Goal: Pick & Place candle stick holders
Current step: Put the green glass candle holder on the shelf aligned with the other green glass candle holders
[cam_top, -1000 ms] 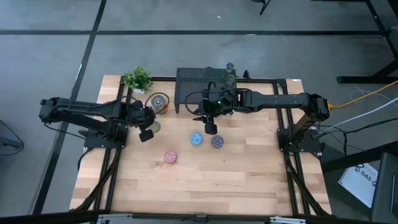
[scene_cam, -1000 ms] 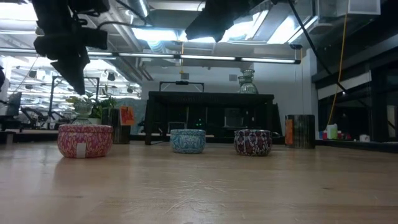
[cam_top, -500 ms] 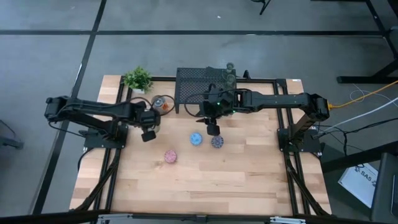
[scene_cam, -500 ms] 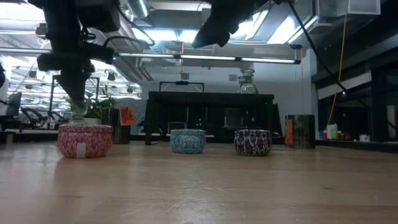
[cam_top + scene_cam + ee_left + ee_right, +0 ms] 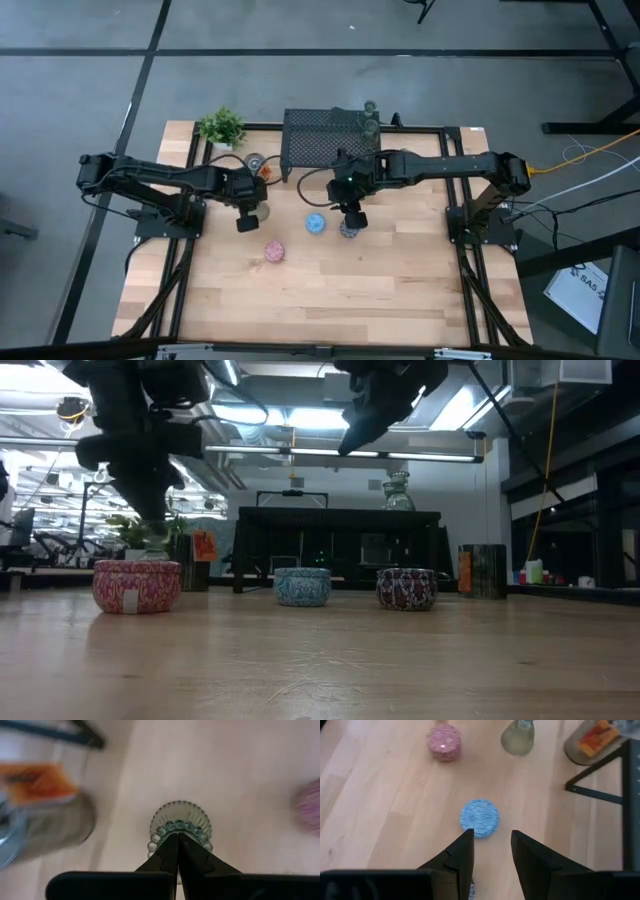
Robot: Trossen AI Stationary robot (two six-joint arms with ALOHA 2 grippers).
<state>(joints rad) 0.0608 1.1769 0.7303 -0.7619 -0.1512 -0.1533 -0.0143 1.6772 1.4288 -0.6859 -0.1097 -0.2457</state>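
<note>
Nearest the front edge, the pink holder [image 5: 273, 252] is sitting alone on the wooden table [image 5: 400, 290], not yet touched. A little farther in, the blue holder [image 5: 315, 224] and the purple holder [image 5: 406, 588] are standing side by side, also waiting. The right gripper [image 5: 353, 217] is hovering above the purple one, its jaws spread with a clear gap and nothing between them, as its wrist view shows.

To the left, the left gripper [image 5: 177, 841] is pinching the beaded rim of a clear greenish glass holder [image 5: 180, 827], jaws pressed nearly together on it; whether its foot is touching the table I cannot tell.

Farther back, a silver-and-orange holder [image 5: 256, 164] is standing near the potted plant [image 5: 221, 127], a second [image 5: 481, 570] at the far right, and two glass holders are already resting on the black mesh stand [image 5: 315, 135].

Judging by this, the task is at an early stage: two holders placed, one in hand, the rest to go.
</note>
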